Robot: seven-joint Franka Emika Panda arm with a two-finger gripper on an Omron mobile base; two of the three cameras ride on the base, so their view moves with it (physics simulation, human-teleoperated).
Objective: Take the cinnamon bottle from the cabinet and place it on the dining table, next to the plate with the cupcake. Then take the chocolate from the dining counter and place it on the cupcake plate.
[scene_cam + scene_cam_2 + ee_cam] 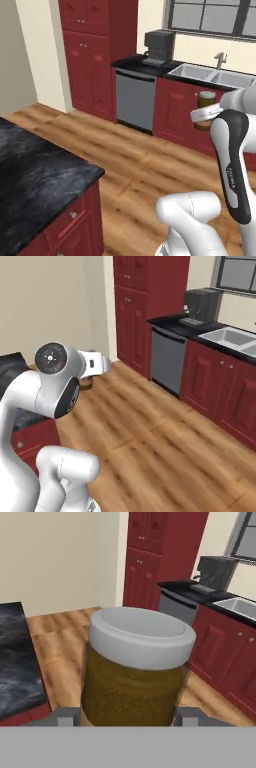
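I count one cinnamon bottle (135, 672), one coffee machine (159, 46) left of one double-basin sink (212, 76), one dishwasher (134, 100).

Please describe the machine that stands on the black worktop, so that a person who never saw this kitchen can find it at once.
Start at the window on the far wall and look down to the black worktop over the red cabinets. At its left end, beside the steel sink and above the grey dishwasher, stands the coffee machine. It is the one dark, boxy appliance on that worktop.
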